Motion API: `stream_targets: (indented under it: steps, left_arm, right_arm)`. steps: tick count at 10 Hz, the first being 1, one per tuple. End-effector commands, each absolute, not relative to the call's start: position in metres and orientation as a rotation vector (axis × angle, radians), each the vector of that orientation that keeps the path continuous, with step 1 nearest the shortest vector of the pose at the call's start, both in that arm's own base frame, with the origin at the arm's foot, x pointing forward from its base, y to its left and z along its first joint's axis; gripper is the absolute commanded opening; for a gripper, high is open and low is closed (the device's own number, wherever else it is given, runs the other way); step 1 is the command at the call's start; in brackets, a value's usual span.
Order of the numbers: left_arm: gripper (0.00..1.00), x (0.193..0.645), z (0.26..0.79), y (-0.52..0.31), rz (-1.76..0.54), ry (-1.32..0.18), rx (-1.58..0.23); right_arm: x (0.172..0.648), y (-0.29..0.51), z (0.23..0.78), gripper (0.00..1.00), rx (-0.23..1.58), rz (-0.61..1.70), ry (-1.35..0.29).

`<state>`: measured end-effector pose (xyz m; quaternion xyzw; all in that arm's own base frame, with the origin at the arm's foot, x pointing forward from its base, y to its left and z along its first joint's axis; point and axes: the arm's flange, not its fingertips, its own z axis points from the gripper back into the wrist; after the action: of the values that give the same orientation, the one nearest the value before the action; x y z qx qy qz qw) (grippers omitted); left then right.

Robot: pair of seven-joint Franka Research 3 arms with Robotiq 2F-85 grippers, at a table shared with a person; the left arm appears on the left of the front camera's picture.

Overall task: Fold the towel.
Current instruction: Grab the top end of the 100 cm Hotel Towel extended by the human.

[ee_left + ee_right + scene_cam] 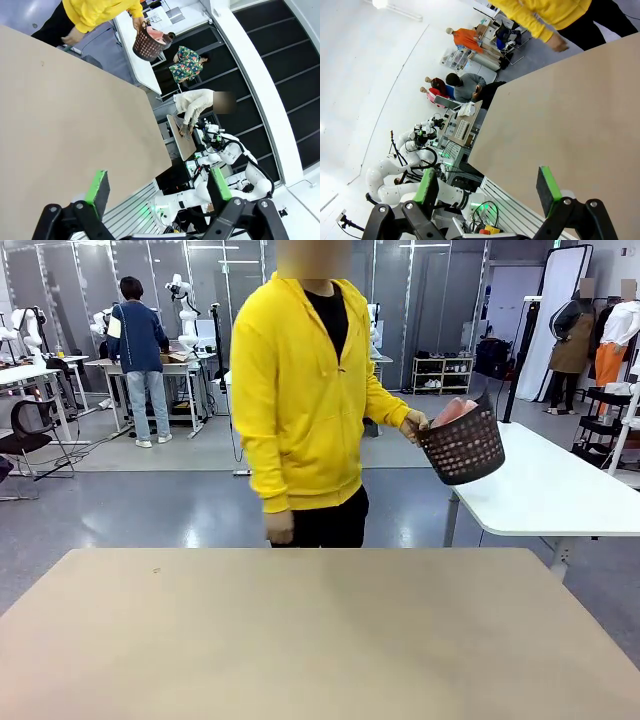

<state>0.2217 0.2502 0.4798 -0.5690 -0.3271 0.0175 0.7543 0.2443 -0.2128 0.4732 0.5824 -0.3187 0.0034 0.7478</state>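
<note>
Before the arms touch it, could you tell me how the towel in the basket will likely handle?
Probably floppy: the towel lies crumpled inside the basket. Likely light, since one person's hand carries both. Being soft cloth, it should drape rather than roll.

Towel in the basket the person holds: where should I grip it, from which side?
Probably grip the towel by its bunched fold above the rim of the basket, coming down from above: the walls hide the rest. Avoid the person's hand on the rim.
</note>
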Motion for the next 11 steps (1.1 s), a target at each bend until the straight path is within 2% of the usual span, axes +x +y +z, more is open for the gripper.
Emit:
stream_targets:
  steps: [1,11]
  left_arm:
    - [1.00,0.2225,0.4828,0.2526,0.036,-0.721,-1.250]
    - [1.00,0.2225,0.4828,0.2526,0.036,-0.721,-1.250]
  right_arm:
    - [0.2437,-0.2125,0.4736,1.00,1.280,0.011,-0.700]
    - [0.2437,-0.2125,0.4736,1.00,1.280,0.011,-0.700]
